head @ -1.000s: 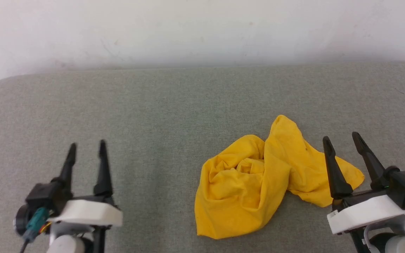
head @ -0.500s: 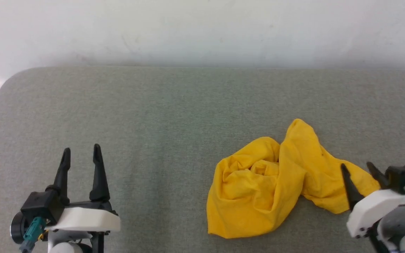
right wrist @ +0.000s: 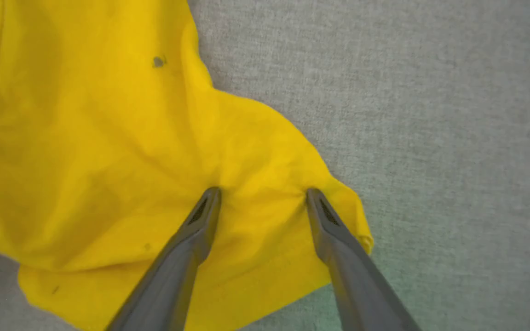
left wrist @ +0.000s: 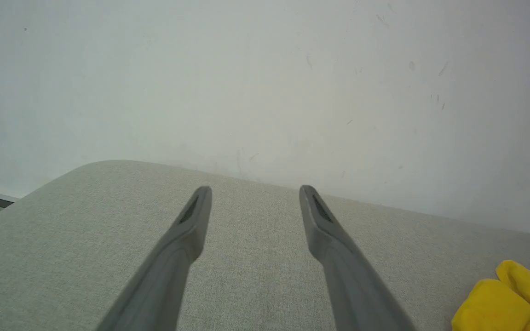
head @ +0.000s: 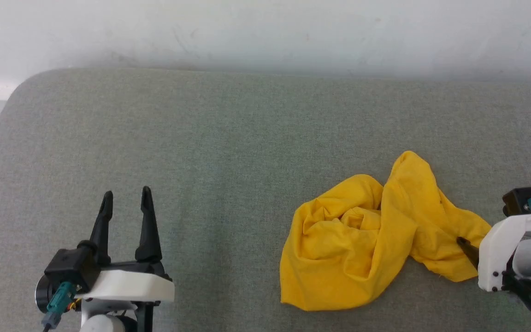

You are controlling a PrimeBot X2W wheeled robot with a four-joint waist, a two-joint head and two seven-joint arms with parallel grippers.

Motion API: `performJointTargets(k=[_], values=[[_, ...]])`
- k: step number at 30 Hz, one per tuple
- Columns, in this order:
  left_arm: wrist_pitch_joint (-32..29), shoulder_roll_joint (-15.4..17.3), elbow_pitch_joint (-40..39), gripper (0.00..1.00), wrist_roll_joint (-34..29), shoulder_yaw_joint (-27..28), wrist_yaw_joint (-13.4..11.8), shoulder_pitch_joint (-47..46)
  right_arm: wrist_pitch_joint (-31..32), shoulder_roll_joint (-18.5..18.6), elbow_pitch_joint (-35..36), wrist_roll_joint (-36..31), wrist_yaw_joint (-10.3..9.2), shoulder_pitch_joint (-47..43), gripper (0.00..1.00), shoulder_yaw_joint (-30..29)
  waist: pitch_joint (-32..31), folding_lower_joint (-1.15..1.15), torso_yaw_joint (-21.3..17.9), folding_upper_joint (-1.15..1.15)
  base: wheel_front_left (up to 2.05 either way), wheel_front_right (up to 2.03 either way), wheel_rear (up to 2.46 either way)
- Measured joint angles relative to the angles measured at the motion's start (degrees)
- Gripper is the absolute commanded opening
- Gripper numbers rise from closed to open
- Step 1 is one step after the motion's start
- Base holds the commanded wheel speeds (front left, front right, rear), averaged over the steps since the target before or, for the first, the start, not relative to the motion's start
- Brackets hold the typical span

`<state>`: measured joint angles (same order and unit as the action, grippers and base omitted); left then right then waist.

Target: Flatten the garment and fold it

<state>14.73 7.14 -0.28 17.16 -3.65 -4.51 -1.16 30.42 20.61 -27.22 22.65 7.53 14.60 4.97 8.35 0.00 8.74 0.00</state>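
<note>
Plainly crumpled, the bright yellow cotton T-shirt (head: 362, 240) lay bunched on the grey fabric surface (head: 201, 138), toward its right. The right gripper (right wrist: 261, 193) stood with jaws spread, tips dimpling the shirt's right-hand corner, likely to pinch it; the left gripper (head: 126, 196) hung released, well apart.

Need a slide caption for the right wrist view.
Right gripper, open, pressing both tips onto a corner of the crumpled yellow garment lying on the grey fabric surface.

The light was soft and even, and shadows were faint. The wall (head: 265, 32) looked washed out at the top left. In the left wrist view the fingers (left wrist: 170, 262) were slightly blurred.
</note>
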Motion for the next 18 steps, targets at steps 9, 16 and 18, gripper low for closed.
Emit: performJointTargets(k=[9,16,18], values=[[0.0,-1.5,1.4,1.0,-1.1,2.0,2.0,-0.2,-3.1,2.3,2.2,4.3,0.0,2.4,0.0,5.1,-0.3,0.02,-1.4,0.0,0.0,0.0,0.0],[0.0,-1.9,3.1,1.0,-2.2,2.0,3.5,0.5,-17.8,0.4,12.6,-5.2,0.01,-3.2,0.0,-14.0,-3.7,0.01,-2.3,0.0,0.0,0.0,0.0],[0.0,-1.9,3.6,1.0,-2.4,2.0,4.0,1.0,-17.9,-2.4,15.8,-8.0,0.01,-7.7,0.0,-20.5,-4.5,0.01,-2.6,0.0,0.0,0.0,0.0]])
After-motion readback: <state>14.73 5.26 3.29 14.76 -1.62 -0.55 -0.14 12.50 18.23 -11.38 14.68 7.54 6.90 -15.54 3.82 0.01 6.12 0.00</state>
